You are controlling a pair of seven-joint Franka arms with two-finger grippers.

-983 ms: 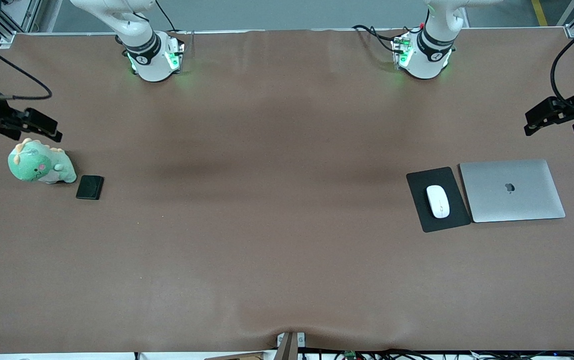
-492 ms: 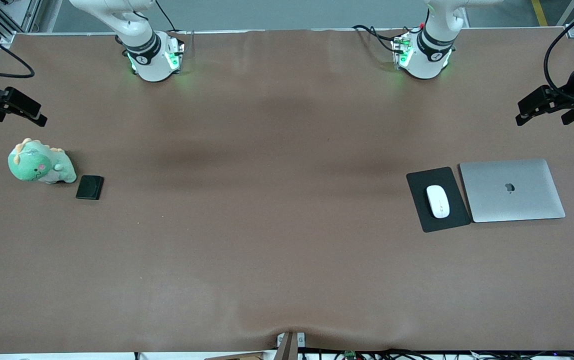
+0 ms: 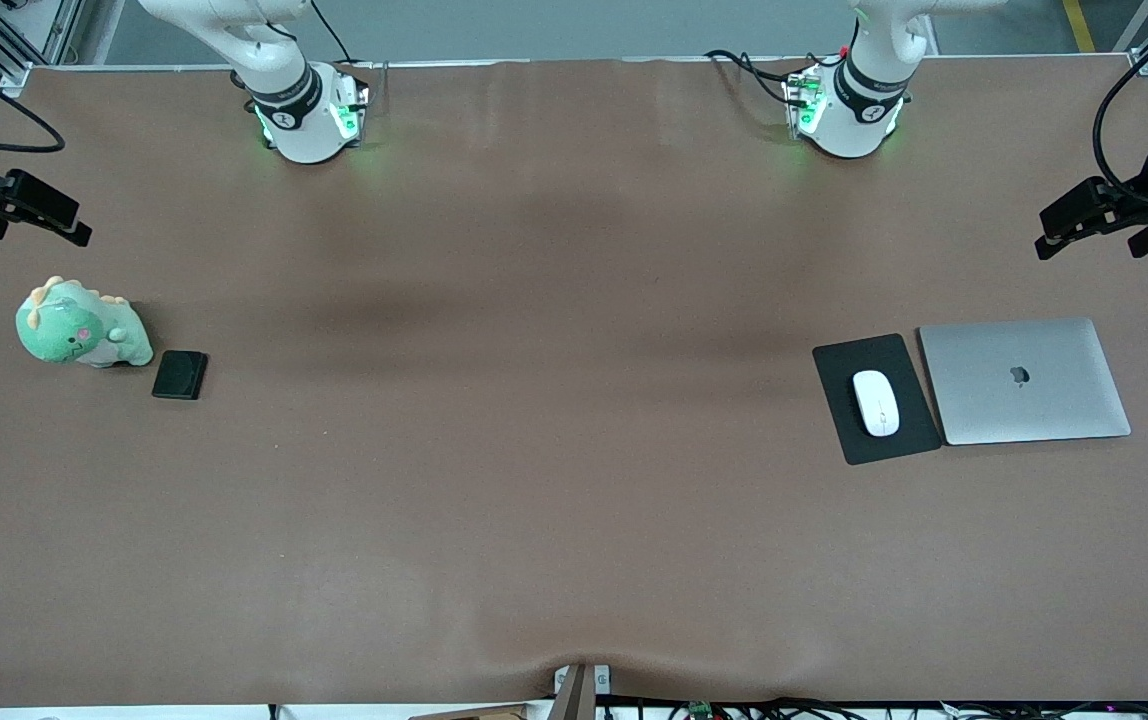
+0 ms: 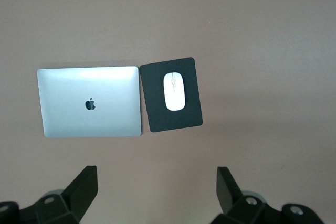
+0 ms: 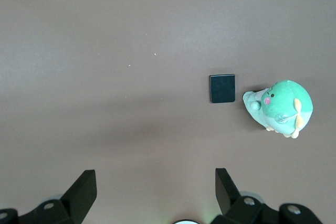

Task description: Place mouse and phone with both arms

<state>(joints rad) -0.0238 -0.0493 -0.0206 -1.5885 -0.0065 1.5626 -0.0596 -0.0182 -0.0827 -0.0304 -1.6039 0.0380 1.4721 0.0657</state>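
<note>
While raised, both grippers (image 3: 1069,222) (image 3: 54,215) prob. wide.

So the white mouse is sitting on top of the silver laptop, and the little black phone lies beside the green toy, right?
Not quite. The mouse sits on the black mouse pad beside the laptop, as the front view shows. The phone does lie beside the green toy.

A plain brown table (image 3: 534,450) carries a glossy white mouse (image 3: 876,402) on a matte black mouse pad (image 3: 839,360), beside a silver-grey laptop (image 3: 1024,380) with a small dark logo. A black phone (image 3: 180,374) lies beside a mint-green plush dinosaur (image 3: 79,330) with pink cheek and yellow spikes. Both arms' grippers are black.
</note>
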